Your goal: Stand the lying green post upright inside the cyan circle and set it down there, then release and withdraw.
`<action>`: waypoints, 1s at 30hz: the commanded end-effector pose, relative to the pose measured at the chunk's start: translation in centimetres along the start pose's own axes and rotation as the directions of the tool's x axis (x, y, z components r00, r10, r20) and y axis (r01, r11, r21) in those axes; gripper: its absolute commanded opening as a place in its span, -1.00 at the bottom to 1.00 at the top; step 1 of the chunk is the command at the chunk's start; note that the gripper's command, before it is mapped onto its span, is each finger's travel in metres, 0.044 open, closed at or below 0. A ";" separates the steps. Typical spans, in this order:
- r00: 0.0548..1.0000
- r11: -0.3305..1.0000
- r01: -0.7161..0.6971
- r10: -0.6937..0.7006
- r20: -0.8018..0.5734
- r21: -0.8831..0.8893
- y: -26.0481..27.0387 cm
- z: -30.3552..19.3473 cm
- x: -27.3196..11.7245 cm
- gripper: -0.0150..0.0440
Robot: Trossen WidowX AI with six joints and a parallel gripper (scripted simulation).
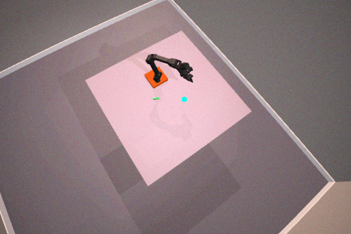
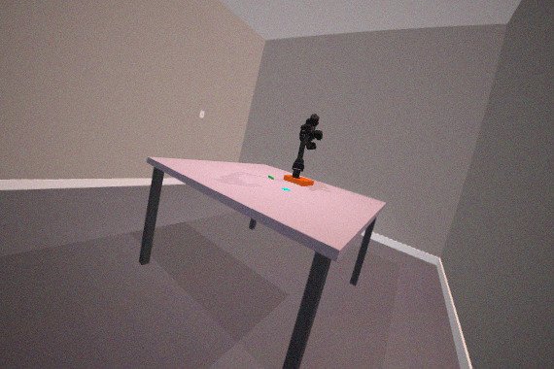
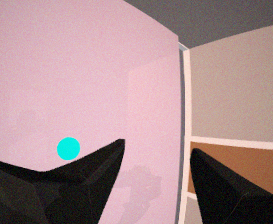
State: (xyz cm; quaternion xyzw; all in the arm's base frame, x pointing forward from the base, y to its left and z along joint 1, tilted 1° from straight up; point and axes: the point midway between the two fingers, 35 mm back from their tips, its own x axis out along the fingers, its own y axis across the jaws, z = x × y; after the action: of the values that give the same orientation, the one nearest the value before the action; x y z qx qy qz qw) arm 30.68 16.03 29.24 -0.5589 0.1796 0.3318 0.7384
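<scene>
The green post (image 1: 156, 98) (image 2: 271, 177) lies on its side on the pink table top, near the arm's base. It does not show in the wrist view. The cyan circle (image 1: 184, 99) (image 2: 286, 189) (image 3: 68, 148) is a flat mark on the table, to the right of the post in the top view. My gripper (image 1: 192, 75) (image 3: 157, 149) is open with nothing between its fingers. It hangs high above the table, away from the post. In the wrist view the circle shows just above the left finger, outside the gap.
The arm stands on an orange base plate (image 1: 153, 84) (image 2: 303, 182), close to the post. The pink table (image 1: 148, 155) (image 2: 311, 220) (image 3: 47, 60) carries the base, and its right edge shows beyond the fingers in the wrist view. The arm casts faint shadows on the table.
</scene>
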 end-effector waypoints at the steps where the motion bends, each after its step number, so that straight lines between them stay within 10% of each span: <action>1: 0.994 0.999 -0.053 0.054 -0.097 0.010 0.7 -3.9 0.9 0.30; 30: 0.707 0.804 -0.401 0.576 -0.409 0.438 12.5 -27.2 -3.9 0.30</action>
State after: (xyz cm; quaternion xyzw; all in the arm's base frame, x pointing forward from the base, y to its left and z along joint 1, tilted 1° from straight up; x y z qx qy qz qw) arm 23.93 -7.74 15.53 -0.4592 0.5439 0.3093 0.6306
